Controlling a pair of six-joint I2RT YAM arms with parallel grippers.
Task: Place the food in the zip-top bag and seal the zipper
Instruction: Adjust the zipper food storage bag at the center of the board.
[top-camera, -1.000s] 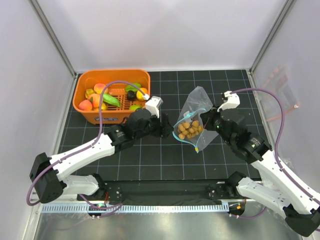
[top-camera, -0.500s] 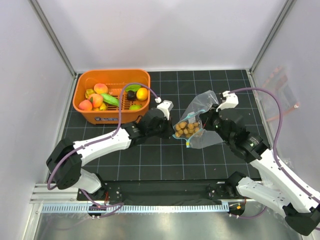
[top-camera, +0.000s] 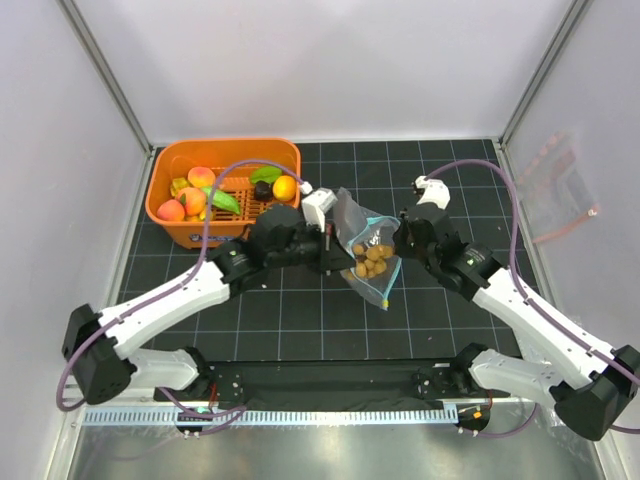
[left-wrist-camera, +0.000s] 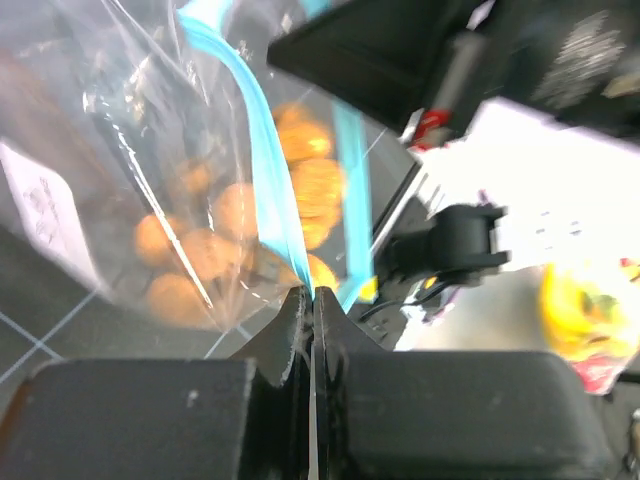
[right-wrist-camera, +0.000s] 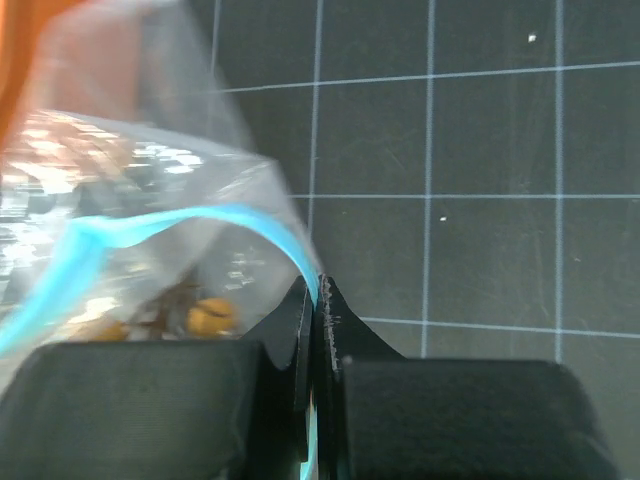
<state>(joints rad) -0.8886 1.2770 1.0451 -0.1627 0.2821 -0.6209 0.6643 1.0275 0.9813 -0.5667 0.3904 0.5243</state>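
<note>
while left gripper pinches zipper | right gripper likewise | zip-top bag between them

- The zip-top bag was held over the middle of the worktop, between the two pincers.
- The left pincer was at the bag's left edge and the right pincer at its right, each clamped onto the zipper.
- The cluster of small balls lay inside the bag.
- The basket stood at the far left corner, with toy fruits in it.
- Another bag lay by the right wall.
</note>
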